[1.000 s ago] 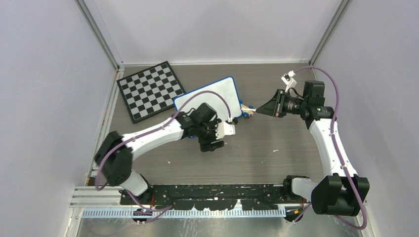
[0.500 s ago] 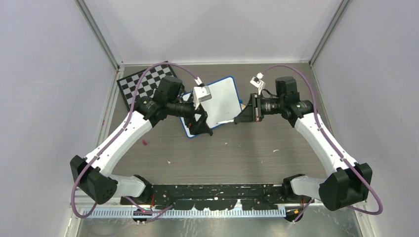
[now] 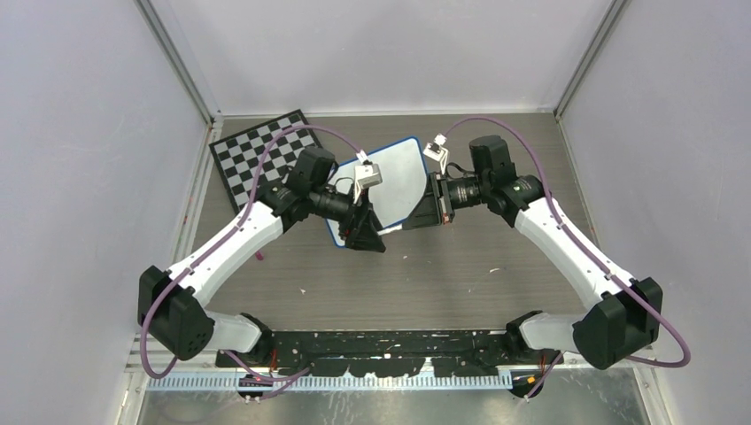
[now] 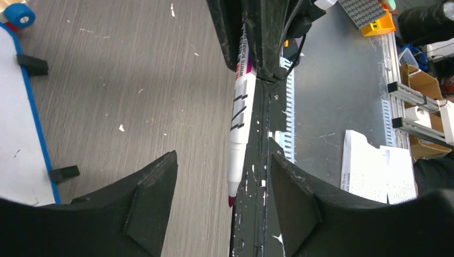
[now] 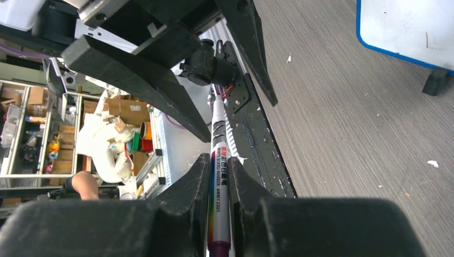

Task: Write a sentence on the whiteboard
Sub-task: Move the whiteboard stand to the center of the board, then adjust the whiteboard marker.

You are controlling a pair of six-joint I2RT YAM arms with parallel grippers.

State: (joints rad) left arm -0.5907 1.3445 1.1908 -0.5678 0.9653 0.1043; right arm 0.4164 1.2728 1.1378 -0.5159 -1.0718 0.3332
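Observation:
The whiteboard (image 3: 400,173) lies flat at the table's middle back, white with a blue frame; no writing shows on it. My right gripper (image 3: 423,213) is shut on a white board marker (image 3: 396,227) and holds it out to the left over the board's front edge. In the right wrist view the marker (image 5: 218,160) sits pinched between the fingers (image 5: 190,184). My left gripper (image 3: 365,234) faces it, open. In the left wrist view the marker's uncapped red tip (image 4: 231,201) hangs between the open fingers (image 4: 152,201), touching neither. The board's edge (image 4: 33,123) shows at left.
A black-and-white chessboard (image 3: 266,158) lies at the back left, beside the whiteboard. A small blue round thing (image 4: 16,14) lies by the board's corner. Small scraps dot the wood table (image 3: 491,270). The black arm-mount rail (image 3: 381,341) runs along the near edge.
My left arm has risen and turned its open gripper rightward. My right gripper has carried the marker left until its tip sits between the left fingers.

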